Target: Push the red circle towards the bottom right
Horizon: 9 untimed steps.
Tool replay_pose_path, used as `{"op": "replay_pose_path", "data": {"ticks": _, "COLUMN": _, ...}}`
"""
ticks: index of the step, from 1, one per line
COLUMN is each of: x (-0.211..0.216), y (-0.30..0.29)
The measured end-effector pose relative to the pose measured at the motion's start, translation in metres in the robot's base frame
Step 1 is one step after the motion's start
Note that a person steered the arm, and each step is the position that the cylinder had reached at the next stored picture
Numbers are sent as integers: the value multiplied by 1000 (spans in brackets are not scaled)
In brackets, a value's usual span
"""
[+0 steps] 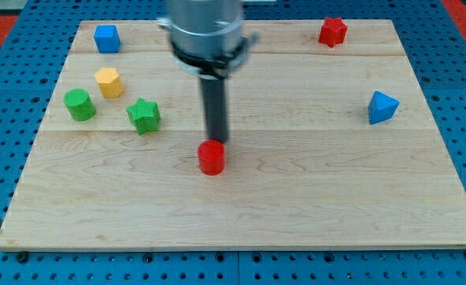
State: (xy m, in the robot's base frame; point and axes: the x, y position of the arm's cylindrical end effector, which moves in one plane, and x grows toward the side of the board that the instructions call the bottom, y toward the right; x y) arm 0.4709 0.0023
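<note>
The red circle (211, 157), a short red cylinder, stands on the wooden board (312, 198) a little left of the middle. My tip (217, 142) is at the end of the dark rod that comes down from the view's top. It sits right at the top edge of the red circle, slightly to its right, touching it or nearly so.
A blue cube (106, 38) is at the top left. A yellow hexagon (109, 81), a green cylinder (80, 104) and a green star (144, 115) stand at the left. A red star (333, 32) is at the top right, a blue triangle (382, 107) at the right.
</note>
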Motion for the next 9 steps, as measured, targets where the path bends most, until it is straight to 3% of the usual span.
{"op": "replay_pose_path", "data": {"ticks": 1, "x": 6, "y": -12}}
{"op": "replay_pose_path", "data": {"ticks": 2, "x": -17, "y": -75}}
{"op": "replay_pose_path", "data": {"ticks": 3, "x": -2, "y": -89}}
{"op": "replay_pose_path", "data": {"ticks": 5, "x": 55, "y": 3}}
{"op": "replay_pose_path", "data": {"ticks": 6, "x": 89, "y": -14}}
{"op": "replay_pose_path", "data": {"ticks": 7, "x": 68, "y": 41}}
{"op": "replay_pose_path", "data": {"ticks": 8, "x": 25, "y": 14}}
{"op": "replay_pose_path", "data": {"ticks": 9, "x": 11, "y": 89}}
